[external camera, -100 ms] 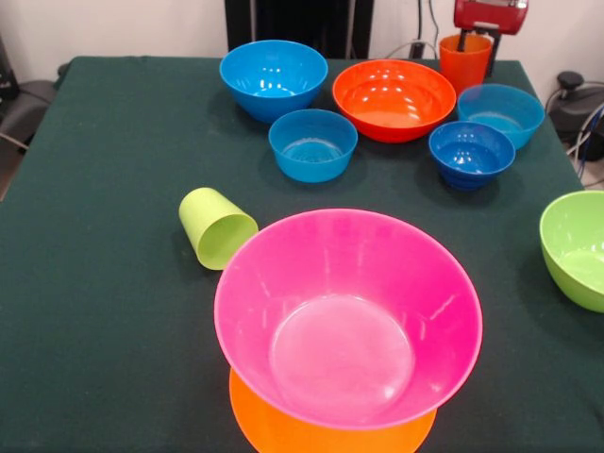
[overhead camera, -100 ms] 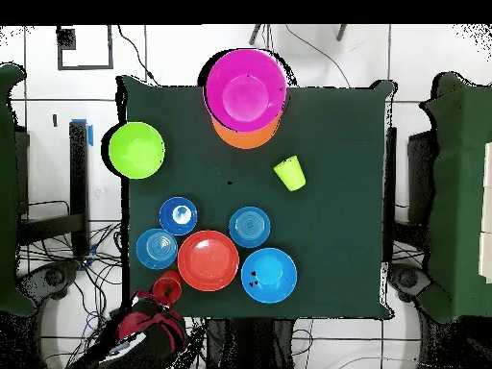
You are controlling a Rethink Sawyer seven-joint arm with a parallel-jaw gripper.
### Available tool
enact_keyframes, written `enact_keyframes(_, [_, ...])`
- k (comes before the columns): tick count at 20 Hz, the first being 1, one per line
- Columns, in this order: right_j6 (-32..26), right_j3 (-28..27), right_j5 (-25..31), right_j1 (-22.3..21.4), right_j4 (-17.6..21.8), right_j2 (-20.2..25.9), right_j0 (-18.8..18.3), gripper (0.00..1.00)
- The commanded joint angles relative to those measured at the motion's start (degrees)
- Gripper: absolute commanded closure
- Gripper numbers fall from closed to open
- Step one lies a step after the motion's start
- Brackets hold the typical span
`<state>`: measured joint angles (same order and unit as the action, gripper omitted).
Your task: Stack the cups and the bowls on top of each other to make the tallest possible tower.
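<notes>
The tower (external camera, -100 ms: 347, 321) is seen as a large glossy pink bowl (external camera, -100 ms: 377, 283), upright, seated on a light-orange bowl (external camera, -100 ms: 283, 429) turned upside down as a wide base; only a crescent of that base shows beneath the pink rim. The stack stands at the table (external camera, -100 ms: 104, 311) edge farthest from the tool (external camera, -100 ms: 489, 21), well apart from it.

2 cups are counted. The ribbed orange cup (external camera, -100 ms: 465, 58) stands upright directly under the tool, and 1 dark finger is seen reaching down inside it at the rim; whether the cup is gripped cannot be told. The smooth lime green cup (external camera, -100 ms: 217, 227) lies on its side far from the tool, just beside the tower, its mouth turned toward the pink bowl.

8 bowls are counted in all: 2 in the tower and 6 loose. Close to the tool are clustered a red-orange bowl (external camera, -100 ms: 394, 98), a medium blue bowl (external camera, -100 ms: 274, 77), and 3 small blue bowls (external camera, -100 ms: 312, 143) (external camera, -100 ms: 471, 153) (external camera, -100 ms: 501, 113), all upright. 1 lime-green bowl (external camera, -100 ms: 578, 247) sits alone at the table's side edge, apart from the cluster.
</notes>
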<state>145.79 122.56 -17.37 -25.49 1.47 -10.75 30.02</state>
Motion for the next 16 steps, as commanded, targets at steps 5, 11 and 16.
enact_keyframes(5, [2.67,-4.57,-2.23,1.12,3.06,3.95,-0.66,1.0])
enact_keyframes(11, [4.22,-3.68,-5.01,2.13,4.64,5.48,-2.01,1.0])
enact_keyframes(16, [5.47,-0.7,-5.79,0.1,8.0,7.92,-4.99,1.0])
